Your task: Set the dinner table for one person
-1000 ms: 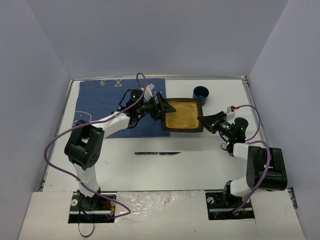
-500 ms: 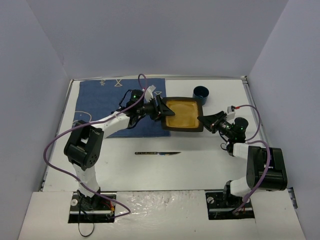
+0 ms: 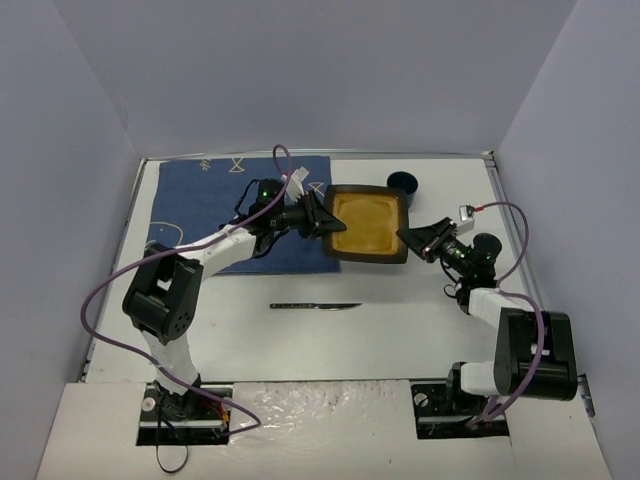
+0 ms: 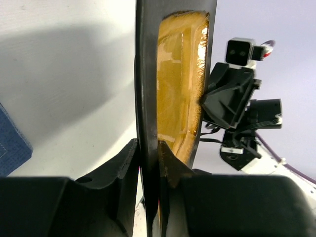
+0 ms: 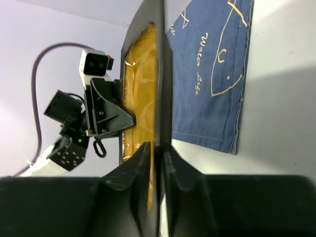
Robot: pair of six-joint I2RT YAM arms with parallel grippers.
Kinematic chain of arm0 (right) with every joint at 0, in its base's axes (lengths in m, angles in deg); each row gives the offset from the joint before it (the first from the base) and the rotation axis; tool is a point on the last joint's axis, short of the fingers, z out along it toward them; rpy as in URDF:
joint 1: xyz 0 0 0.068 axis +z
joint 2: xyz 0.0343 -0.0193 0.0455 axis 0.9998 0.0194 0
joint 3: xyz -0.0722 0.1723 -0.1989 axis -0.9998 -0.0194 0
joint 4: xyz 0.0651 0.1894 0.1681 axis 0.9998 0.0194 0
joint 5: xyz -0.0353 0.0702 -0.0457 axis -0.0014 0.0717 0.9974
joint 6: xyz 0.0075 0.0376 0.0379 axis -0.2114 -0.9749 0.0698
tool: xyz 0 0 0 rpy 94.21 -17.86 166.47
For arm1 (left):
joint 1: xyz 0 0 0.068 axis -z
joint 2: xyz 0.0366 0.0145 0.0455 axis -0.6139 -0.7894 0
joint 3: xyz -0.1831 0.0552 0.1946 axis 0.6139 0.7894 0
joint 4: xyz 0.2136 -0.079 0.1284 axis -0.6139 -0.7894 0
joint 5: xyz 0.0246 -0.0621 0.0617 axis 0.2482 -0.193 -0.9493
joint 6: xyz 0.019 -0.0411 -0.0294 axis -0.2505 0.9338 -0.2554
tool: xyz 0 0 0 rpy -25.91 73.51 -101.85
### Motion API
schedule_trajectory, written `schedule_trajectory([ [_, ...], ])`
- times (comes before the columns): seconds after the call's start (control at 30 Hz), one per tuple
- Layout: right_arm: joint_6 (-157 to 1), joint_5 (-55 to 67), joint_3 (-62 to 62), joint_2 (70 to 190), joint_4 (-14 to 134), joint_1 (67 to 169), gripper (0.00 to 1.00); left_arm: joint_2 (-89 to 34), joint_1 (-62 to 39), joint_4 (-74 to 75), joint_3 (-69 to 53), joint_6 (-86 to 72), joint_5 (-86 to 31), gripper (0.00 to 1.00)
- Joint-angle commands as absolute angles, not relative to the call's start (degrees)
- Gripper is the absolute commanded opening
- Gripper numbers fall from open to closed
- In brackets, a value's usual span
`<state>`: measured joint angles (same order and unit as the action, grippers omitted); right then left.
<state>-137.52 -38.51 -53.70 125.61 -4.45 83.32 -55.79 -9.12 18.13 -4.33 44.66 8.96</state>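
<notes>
A square plate (image 3: 368, 225) with a dark rim and an amber inside hangs tilted between both arms above the dinner table (image 3: 400, 330). My left gripper (image 3: 325, 222) is shut on its left rim; in the left wrist view both fingers press flat on the rim (image 4: 147, 98), gripper (image 4: 148, 144). My right gripper (image 3: 405, 238) straddles the right rim. In the right wrist view its jaws (image 5: 158, 144) stand slightly apart, with a thin gap beside the plate (image 5: 140, 89).
A dark blue cloth (image 3: 215, 200) with fish drawings lies at the far left, just left of the plate. A dark blue cup (image 3: 404, 182) stands behind the plate, partly hidden. A knife (image 3: 315, 306) lies on the table in front.
My left jaws closed onto the plate's left rim. My right jaws loosened on the right rim. The plate rose and tilted, now covering part of the cup.
</notes>
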Motion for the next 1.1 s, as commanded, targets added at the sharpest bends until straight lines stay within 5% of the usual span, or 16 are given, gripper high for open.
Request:
schedule_trajectory([
  [0.0, -125.8, -39.6, -46.6, 116.1, 4.5, 83.8, 0.44, -49.3, -9.1, 24.4, -5.4, 41.2, 11.4, 0.00],
  [0.1, -112.8, -36.3, -41.9, 111.6, 22.4, 83.8, 0.72, -48.1, -9.9, 23.2, -5.0, 39.5, 11.4, 0.00],
  [0.23, -103.1, -29.1, -35.6, 107.7, 41.0, 83.9, 0.85, -47.0, -12.0, 21.2, -5.2, 38.7, 12.1, 0.00],
  [0.5, -98.3, -17.7, -28.8, 100.9, 54.5, 83.8, 0.97, -45.9, -26.0, 19.1, -2.9, 39.8, 16.8, 0.00],
  [0.8, -98.1, -17.4, -27.7, 99.4, 55.7, 87.3, 0.98, -44.2, -42.7, 8.5, -4.7, 31.5, 21.3, 0.00],
  [1.07, -96.9, -16.3, -30.5, 97.2, 55.9, 91.1, 0.98, -55.0, -51.4, 0.4, -17.4, 19.8, 29.1, 0.00],
])
